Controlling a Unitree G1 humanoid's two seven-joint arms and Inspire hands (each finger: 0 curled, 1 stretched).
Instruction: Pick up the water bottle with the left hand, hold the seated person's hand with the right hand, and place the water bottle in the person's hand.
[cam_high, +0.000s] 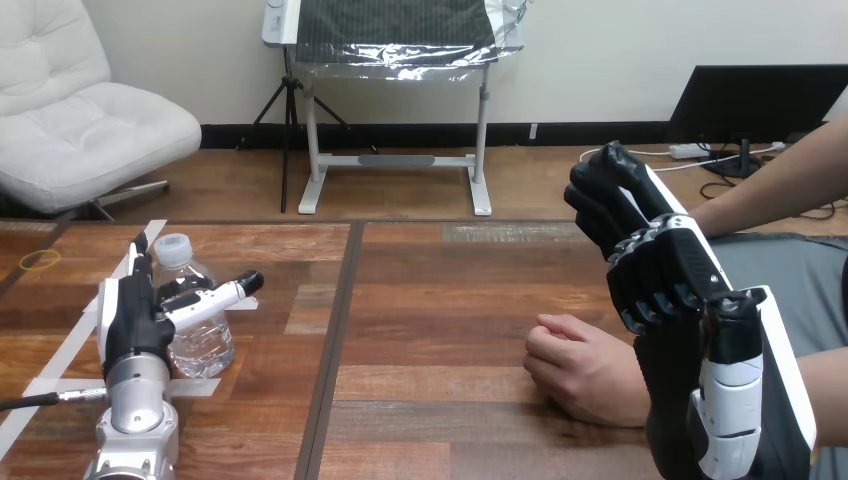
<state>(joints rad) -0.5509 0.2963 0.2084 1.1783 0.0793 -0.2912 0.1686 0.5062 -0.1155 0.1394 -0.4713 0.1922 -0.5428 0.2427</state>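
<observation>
Tabletop of brown wooden planks (440, 300), seen from the robot's head. Near its left edge stands a small clear plastic water bottle with a pale cap (205, 335), upright. The robot's left hand (130, 325) rests against the bottle's left side, only the thumb stretched straight across its front, not clenched around it. At the right, the robot's right hand (665, 265) is raised above the person's hand (580, 368), a loose fist on the tabletop. The person's other forearm (770, 185) passes behind the right hand; whether that hand grips anything cannot be told.
</observation>
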